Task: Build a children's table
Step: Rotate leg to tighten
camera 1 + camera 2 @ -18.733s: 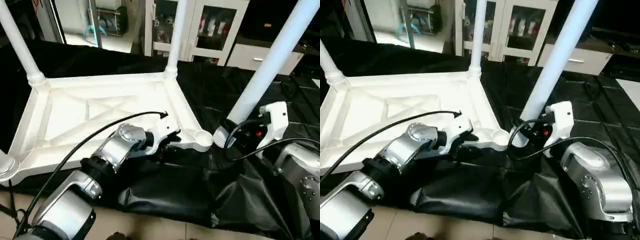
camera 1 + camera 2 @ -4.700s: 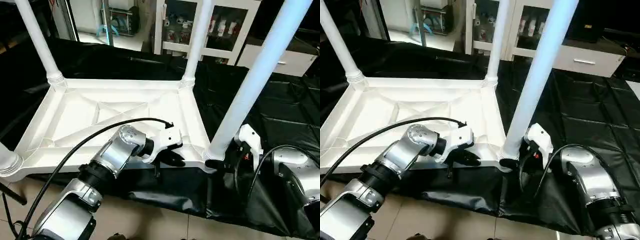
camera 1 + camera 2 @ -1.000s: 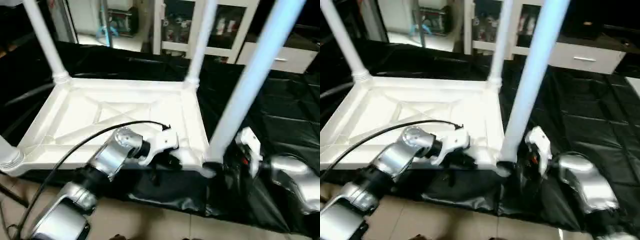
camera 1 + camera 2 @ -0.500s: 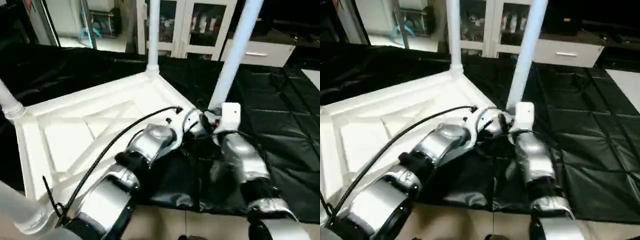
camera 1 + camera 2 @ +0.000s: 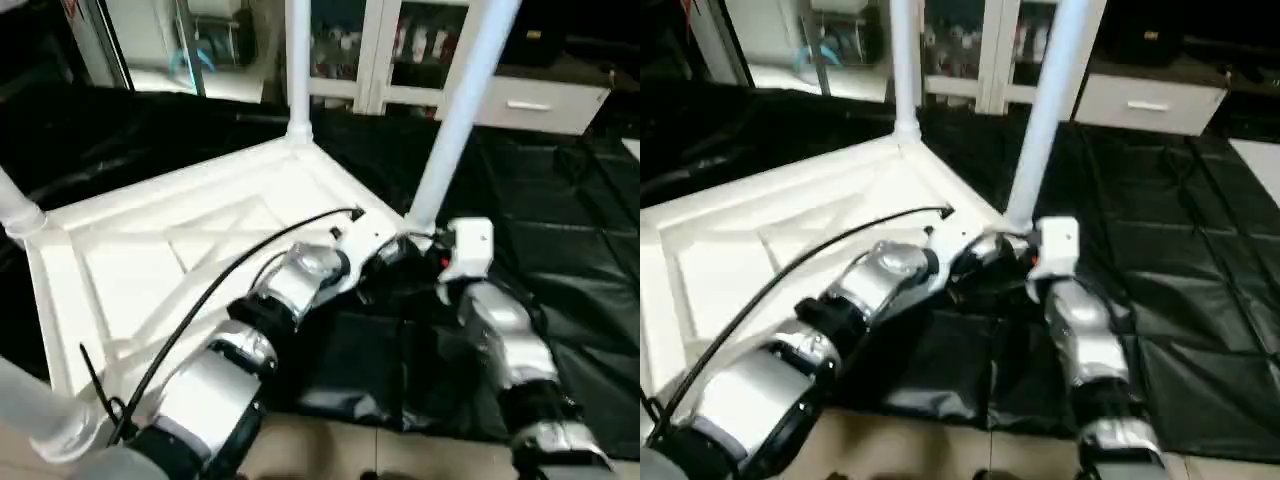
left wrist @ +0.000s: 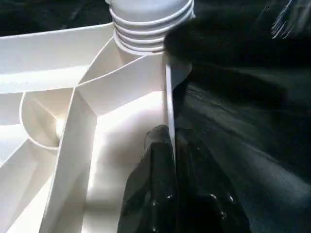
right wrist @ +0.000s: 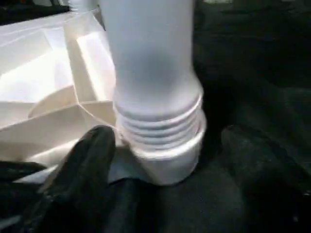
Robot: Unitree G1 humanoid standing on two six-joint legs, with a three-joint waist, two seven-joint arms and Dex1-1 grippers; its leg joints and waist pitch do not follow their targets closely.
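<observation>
The children's table lies upside down: the white tabletop (image 5: 200,240) shows its ribbed X-braced underside. Legs stand in the near right corner (image 5: 455,110), the far corner (image 5: 296,70) and the left corner (image 5: 15,205), and a fourth leg (image 5: 35,420) rises at the near left. My left gripper (image 6: 171,138) is shut on the tabletop's thin rim wall (image 6: 167,92), just beside the near right leg's ringed base (image 6: 146,29). My right gripper (image 7: 170,145) is open around that leg's threaded base (image 7: 155,121). Its fingers (image 7: 92,155) stand clear of the leg on both sides.
A black sheet (image 5: 560,230) covers the ground under and to the right of the tabletop. A white cabinet with glass doors (image 5: 390,50) and a white drawer unit (image 5: 530,100) stand behind. A black cable (image 5: 200,310) runs along my left forearm.
The whole picture swung since a second ago as the camera moved. Both grippers stay at the near right corner. My right wrist sits slightly lower and further right than half a second ago.
</observation>
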